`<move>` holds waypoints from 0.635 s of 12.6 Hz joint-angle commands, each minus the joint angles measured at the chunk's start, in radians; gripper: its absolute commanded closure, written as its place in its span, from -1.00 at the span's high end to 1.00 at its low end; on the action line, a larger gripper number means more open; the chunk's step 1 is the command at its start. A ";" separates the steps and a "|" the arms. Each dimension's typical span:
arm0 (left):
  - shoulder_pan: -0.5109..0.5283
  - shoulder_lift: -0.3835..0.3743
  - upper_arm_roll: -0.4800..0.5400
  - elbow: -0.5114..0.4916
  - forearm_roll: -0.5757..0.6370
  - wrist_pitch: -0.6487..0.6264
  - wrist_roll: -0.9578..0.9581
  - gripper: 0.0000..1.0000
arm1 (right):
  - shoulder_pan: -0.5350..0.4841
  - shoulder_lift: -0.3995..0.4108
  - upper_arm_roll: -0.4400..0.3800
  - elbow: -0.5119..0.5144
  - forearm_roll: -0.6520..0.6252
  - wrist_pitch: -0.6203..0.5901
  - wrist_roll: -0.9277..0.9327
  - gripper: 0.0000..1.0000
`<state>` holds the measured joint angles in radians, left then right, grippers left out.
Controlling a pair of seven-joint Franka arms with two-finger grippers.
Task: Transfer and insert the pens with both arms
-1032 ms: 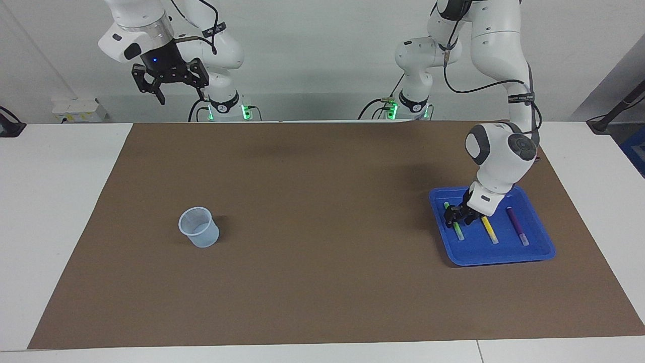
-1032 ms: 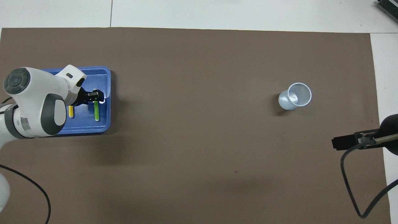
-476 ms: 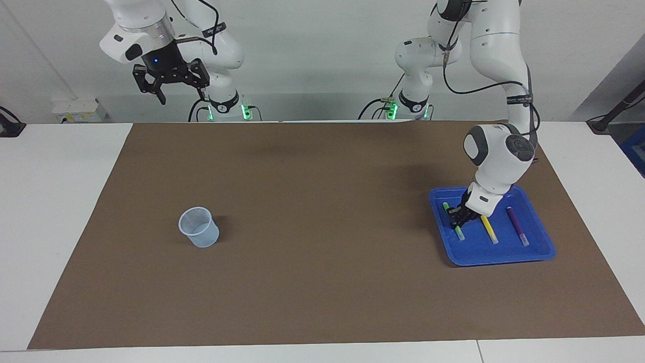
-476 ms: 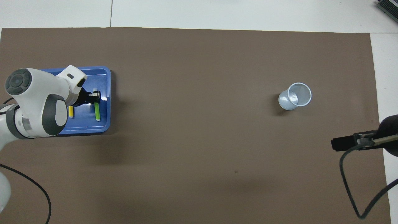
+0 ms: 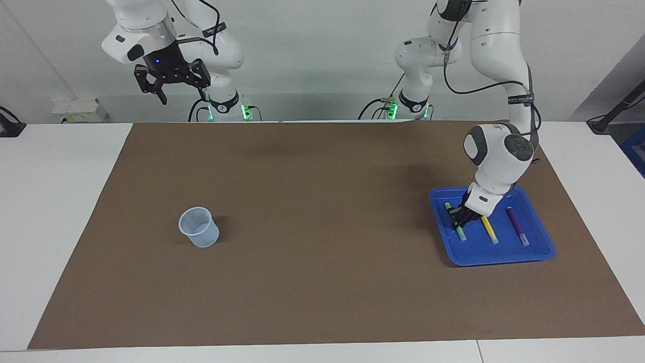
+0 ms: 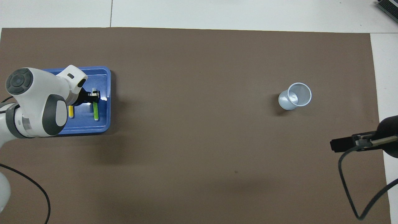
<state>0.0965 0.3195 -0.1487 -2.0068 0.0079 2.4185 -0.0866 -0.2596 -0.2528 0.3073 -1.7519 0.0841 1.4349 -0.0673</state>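
Blue tray (image 5: 536, 246): green pen (image 5: 459, 232) between jaws

A white table (image 5: 60, 201) carries a brown mat (image 5: 322, 282) bearing a blue tray (image 5: 541, 249) and a clear cup (image 5: 199, 227).

Left arm is reaching down, right arm is waiting raised.
The left arm (image 5: 496, 156) is bent at the wrist and points steeply down; the left gripper (image 5: 461, 216) is low, with its fingers closed on the green pen. The right arm (image 5: 141, 30) waits high near its own base, and the right gripper (image 5: 171, 83) hangs in the air with the fingers spread wide.
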 commanded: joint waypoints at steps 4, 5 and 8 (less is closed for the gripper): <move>0.008 0.015 0.001 0.104 0.015 -0.080 0.070 -1.00 | -0.017 -0.029 0.001 -0.029 0.025 0.009 -0.029 1.00; -0.001 0.012 0.006 0.140 -0.021 -0.143 0.045 -1.00 | -0.017 -0.029 0.001 -0.031 0.026 0.009 -0.026 1.00; 0.009 0.000 0.004 0.163 -0.037 -0.223 -0.095 -1.00 | -0.024 -0.029 -0.002 -0.052 0.092 0.009 -0.020 1.00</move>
<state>0.0997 0.3190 -0.1449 -1.8632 -0.0132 2.2460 -0.1093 -0.2614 -0.2531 0.3058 -1.7572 0.1143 1.4349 -0.0673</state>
